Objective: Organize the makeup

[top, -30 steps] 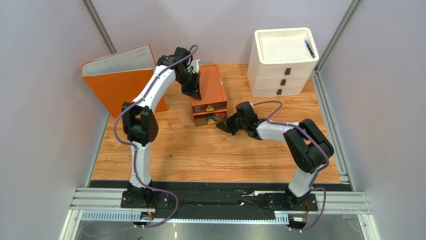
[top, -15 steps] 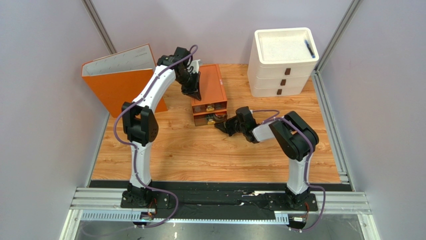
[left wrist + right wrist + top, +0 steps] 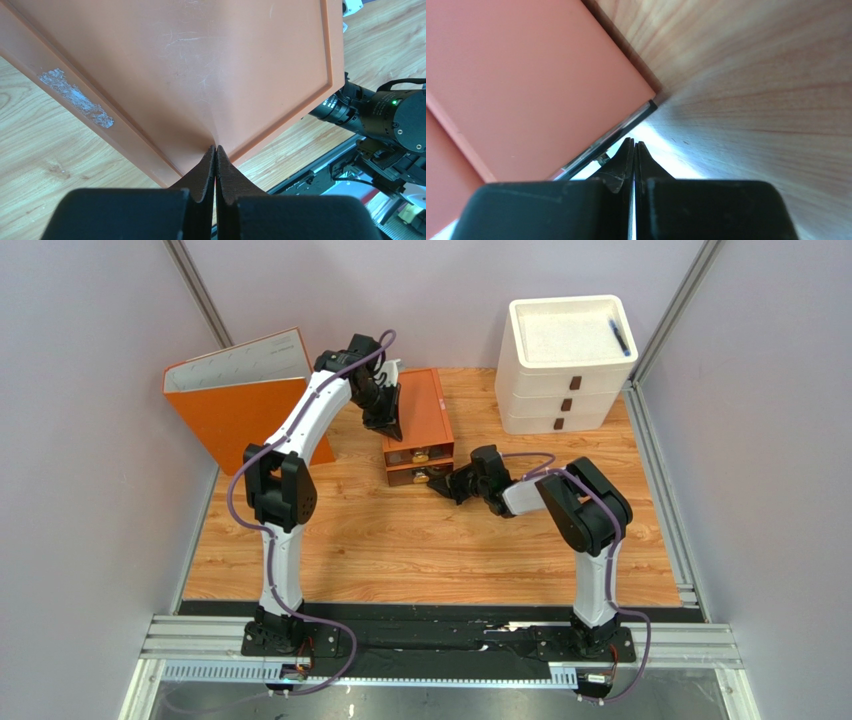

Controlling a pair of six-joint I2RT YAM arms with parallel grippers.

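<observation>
A small orange drawer unit [image 3: 425, 410] stands at mid table with two clear-fronted drawers. Small gold-coloured knobs show on the upper front [image 3: 421, 454] and the lower front [image 3: 414, 477]. My left gripper [image 3: 387, 426] is shut, its tips pressed on the unit's orange top [image 3: 200, 60]. My right gripper [image 3: 437, 483] is shut and empty, low on the table, its tips [image 3: 634, 144] at the clear edge of the lower drawer front [image 3: 611, 137] beside the unit's orange side [image 3: 526, 85].
An orange binder [image 3: 240, 405] leans at the back left. A white three-drawer stack [image 3: 565, 370] stands at the back right with a black pen [image 3: 620, 337] on its top. Grey walls and metal rails close in both sides.
My right gripper has moved left and a little away, up to the lower drawer front, with its arm folding in closer. The left arm has not moved.
</observation>
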